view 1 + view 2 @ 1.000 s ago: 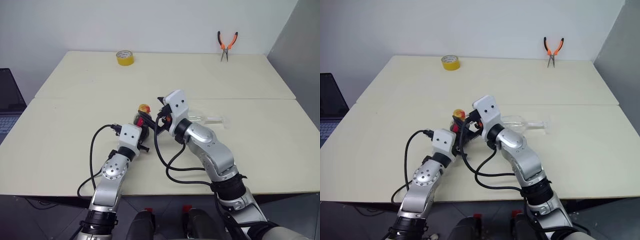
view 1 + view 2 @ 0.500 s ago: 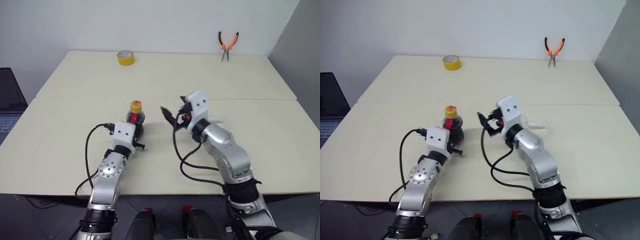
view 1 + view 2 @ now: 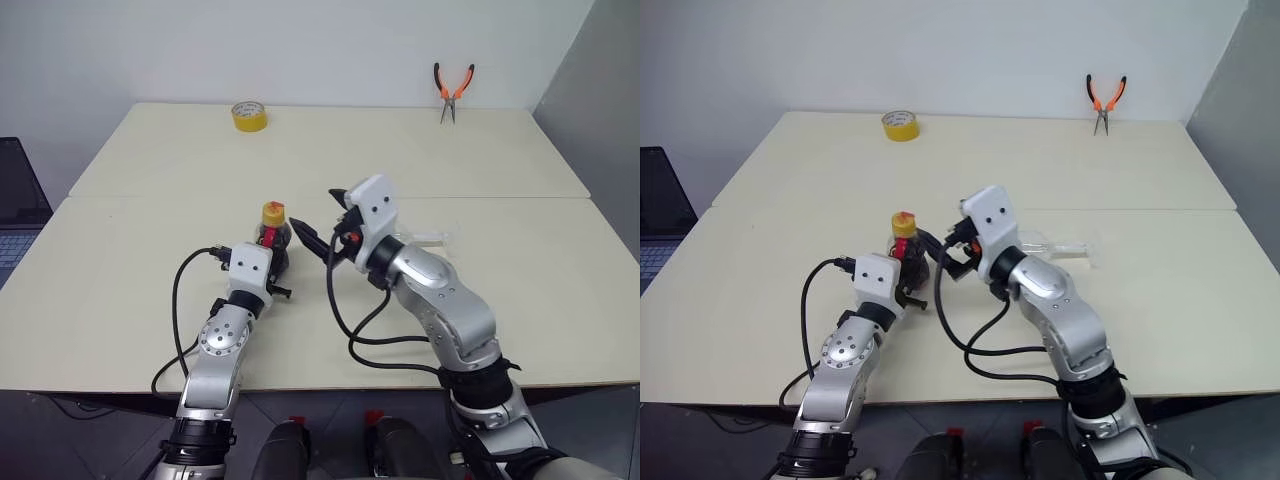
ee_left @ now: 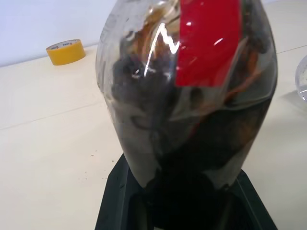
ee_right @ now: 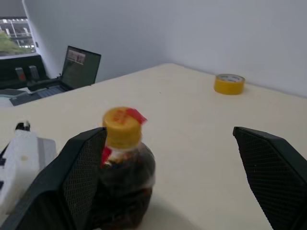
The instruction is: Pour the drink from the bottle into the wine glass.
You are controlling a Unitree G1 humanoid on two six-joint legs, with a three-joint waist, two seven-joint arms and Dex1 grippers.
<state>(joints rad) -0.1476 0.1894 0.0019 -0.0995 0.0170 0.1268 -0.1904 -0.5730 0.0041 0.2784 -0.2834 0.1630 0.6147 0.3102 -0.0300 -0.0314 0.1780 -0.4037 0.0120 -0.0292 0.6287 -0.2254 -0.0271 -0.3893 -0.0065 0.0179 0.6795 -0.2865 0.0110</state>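
Standing upright on the table (image 3: 120, 250), the bottle (image 3: 272, 236) of dark drink (image 4: 192, 143) was clamped low on its body by the left gripper (image 3: 268, 262), its yellow cap (image 5: 123, 127) on. The right gripper (image 3: 318, 232) hung just beside the cap with its fingers (image 5: 79, 177) spread wide, holding nothing. Behind the right arm the wine glass (image 3: 1055, 247) lay on its side.
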